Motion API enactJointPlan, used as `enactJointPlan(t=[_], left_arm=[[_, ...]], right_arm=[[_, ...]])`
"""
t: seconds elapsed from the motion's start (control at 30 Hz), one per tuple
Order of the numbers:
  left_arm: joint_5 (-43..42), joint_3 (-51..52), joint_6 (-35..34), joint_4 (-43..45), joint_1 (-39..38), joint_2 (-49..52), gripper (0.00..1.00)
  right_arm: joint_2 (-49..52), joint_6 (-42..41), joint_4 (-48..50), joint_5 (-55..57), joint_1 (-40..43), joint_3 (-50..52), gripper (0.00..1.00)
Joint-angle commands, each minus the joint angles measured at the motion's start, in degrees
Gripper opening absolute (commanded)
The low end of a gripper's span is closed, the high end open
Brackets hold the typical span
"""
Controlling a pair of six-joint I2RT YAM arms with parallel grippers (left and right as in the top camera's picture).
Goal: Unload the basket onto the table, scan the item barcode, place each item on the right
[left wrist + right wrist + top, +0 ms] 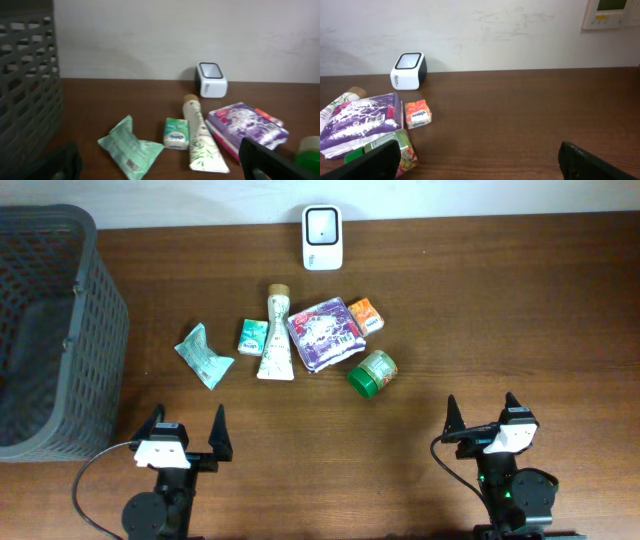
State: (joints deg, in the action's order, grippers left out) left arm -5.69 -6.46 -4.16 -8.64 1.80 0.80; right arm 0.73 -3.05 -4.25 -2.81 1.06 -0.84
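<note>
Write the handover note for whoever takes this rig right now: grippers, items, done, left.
Left gripper: open, empty.
Right gripper: open, empty.
Scanner stands at the table's far edge. In front of it lie the green pouch, teal pack, tube, purple pack, orange pack and green-lidded jar.
Done: nothing is picked up.
Left: grasp an item and show its barcode to the scanner.

Two black arms [158, 512], white wrist camera blocks [162, 450], pointed black claw fingers [219, 426], looping black cables [76, 492].

Grey basket [105, 330] on wooden table [500, 300]
</note>
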Motion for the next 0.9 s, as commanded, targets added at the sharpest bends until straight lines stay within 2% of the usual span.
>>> enactJointPlan(t=[0.0, 0.13, 0.63, 0.7, 0.77, 0.83, 0.87], left_arm=[[1.03, 0.22, -0.52, -2.38, 1.7, -0.5, 0.99], [1.03, 0.22, -0.52, -11.67, 4.17, -0.5, 0.99], [1.03, 0.13, -0.52, -12.07, 5.92, -0.39, 0.99], [1.03, 0.13, -0.52, -12.07, 5.92, -0.39, 0.99], [1.03, 0.13, -0.52, -12.07, 5.92, -0.39, 0.99], [1.03, 0.13, -0.52, -12.07, 5.92, -0.39, 0.99], [1.03, 0.13, -0.52, -12.07, 5.92, -0.39, 0.99]], right_arm=[[-0.33, -0.44, -0.04, 0.31, -0.31, 0.52, 0.99], [-0.31, -0.42, -0.04, 0.28, -0.31, 0.52, 0.99], [-0.33, -0.42, 0.0, 0.31, -0.31, 0.52, 0.99], [-0.33, -1.11, 2.27, -1.25, -0.31, 0.52, 0.99], [-0.33, -9.14, 7.3, -12.55, -0.31, 0.52, 0.99], [-0.33, -24.06, 12.39, -32.04, -0.31, 0.52, 0.99], [-0.33, -28.76, 12.52, -39.08, -0.31, 0.52, 0.99]])
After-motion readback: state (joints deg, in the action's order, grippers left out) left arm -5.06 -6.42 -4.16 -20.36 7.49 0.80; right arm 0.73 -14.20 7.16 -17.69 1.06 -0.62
